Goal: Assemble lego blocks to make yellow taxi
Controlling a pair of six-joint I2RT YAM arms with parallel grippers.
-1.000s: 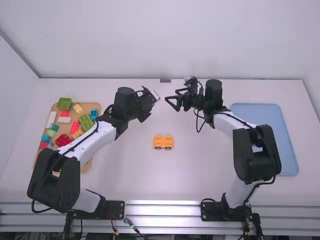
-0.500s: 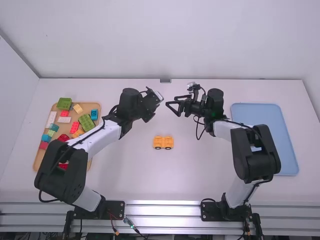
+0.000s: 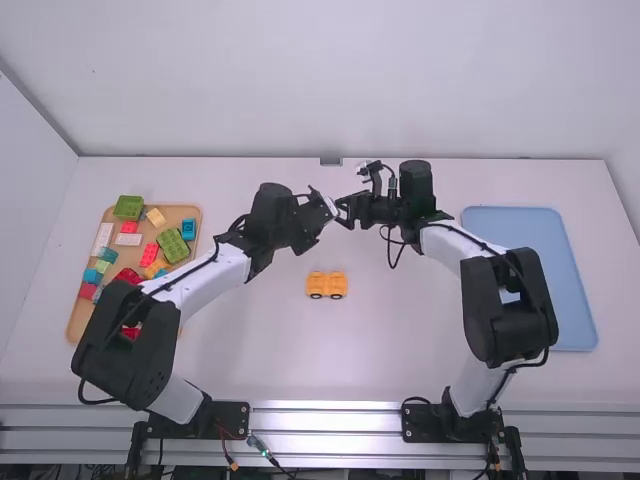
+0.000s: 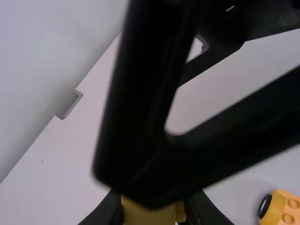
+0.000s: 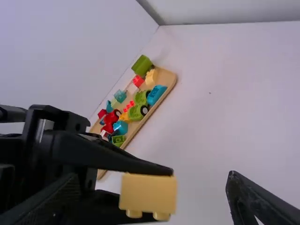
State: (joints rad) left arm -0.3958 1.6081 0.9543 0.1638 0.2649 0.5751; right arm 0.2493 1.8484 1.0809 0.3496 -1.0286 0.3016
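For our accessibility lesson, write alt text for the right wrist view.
The left gripper holds a yellow block between its fingers, in front of the open right gripper. Beyond, a wooden tray of colorful blocks, including green, red and blue ones, sits on the white table.

hi cam above tbl (image 3: 420, 345), facing down; r wrist lower, shares tray (image 5: 168, 79)

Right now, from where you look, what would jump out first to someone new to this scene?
Probably the yellow block gripped by the left gripper, where it meets the open right gripper above the table's far middle. Next, the yellow wheeled piece sitting on the table nearer the arm bases, then the tray of bright mixed blocks at the left.
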